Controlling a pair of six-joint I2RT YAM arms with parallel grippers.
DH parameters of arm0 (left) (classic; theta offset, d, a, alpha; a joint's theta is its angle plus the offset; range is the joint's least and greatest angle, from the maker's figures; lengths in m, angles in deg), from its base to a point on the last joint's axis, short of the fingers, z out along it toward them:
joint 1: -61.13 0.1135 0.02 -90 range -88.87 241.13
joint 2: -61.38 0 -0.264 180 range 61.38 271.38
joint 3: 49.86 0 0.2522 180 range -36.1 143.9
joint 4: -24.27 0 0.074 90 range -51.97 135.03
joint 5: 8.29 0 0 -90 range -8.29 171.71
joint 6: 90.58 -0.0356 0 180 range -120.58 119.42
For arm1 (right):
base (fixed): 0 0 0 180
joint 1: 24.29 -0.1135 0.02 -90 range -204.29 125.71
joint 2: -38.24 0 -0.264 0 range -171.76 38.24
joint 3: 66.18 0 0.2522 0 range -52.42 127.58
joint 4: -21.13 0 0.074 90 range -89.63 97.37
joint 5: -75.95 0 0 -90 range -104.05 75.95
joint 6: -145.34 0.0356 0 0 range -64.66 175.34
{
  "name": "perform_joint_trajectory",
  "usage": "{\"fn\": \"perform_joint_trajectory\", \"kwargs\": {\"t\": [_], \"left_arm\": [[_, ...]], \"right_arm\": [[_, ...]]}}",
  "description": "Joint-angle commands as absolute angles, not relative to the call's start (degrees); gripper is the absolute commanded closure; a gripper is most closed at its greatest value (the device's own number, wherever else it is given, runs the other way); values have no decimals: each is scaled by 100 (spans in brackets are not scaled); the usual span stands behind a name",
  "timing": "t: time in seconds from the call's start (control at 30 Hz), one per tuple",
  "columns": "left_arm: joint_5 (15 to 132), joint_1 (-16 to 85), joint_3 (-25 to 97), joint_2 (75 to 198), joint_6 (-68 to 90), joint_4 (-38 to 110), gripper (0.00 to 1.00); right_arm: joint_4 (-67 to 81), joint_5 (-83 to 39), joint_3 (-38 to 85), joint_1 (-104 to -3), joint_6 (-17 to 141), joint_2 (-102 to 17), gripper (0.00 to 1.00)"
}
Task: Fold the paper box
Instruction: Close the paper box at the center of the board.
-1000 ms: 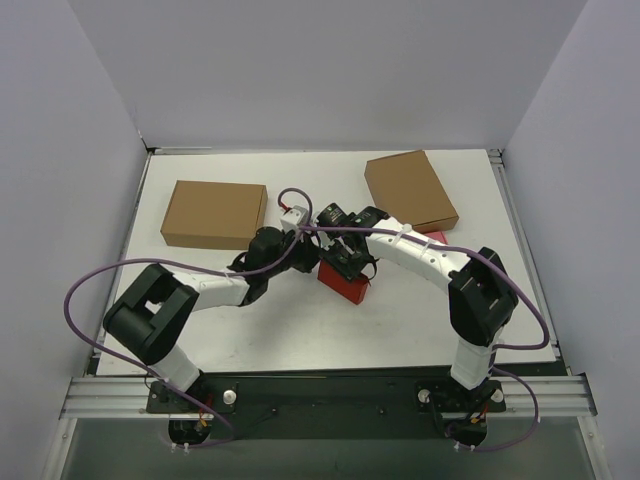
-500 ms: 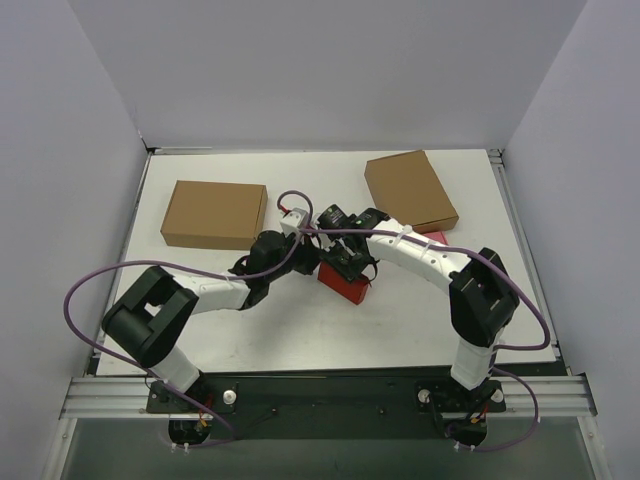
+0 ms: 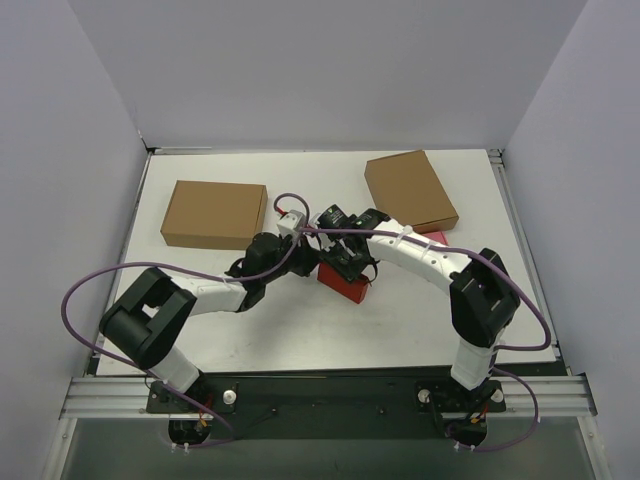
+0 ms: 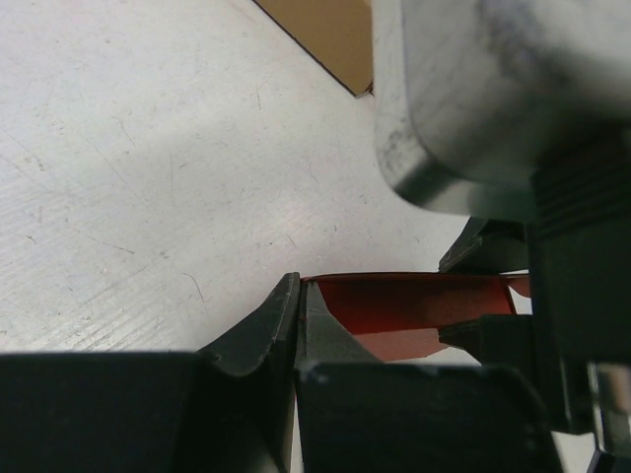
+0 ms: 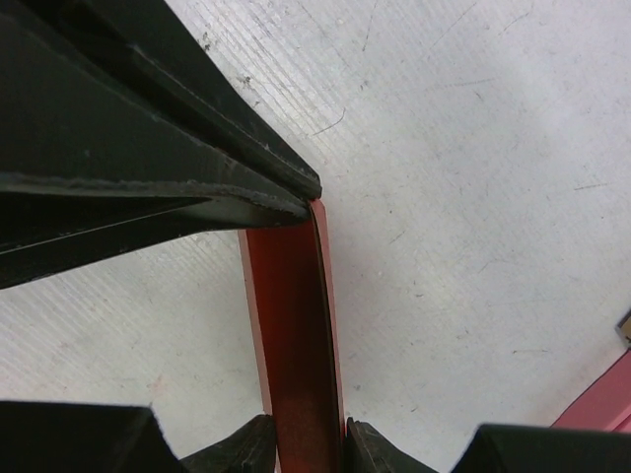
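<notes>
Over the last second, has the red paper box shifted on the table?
No. The paper box keeps the same spot in the top view, judged against the brown box behind it at the right.

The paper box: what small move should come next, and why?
Probably the left gripper should bend its pinched flap inward: it is shut on the edge of the paper box, while the right gripper clamps the box steady across its width.
</notes>
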State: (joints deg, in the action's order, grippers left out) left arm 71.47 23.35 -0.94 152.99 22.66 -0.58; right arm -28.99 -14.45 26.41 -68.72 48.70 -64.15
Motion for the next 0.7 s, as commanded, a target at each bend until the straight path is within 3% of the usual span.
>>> {"fn": "perform_joint_trajectory", "kwargs": {"t": [0.0,0.67], "left_arm": [[6764,2325,-665,15674,1858,1896,100],[7775,2325,-780,15393,2007,2168,100]], "right_arm": [[-2295,-921,2590,-6753,5270,-6196,86],[-2207,-878,2440,-6762,5296,-6134,85]]}}
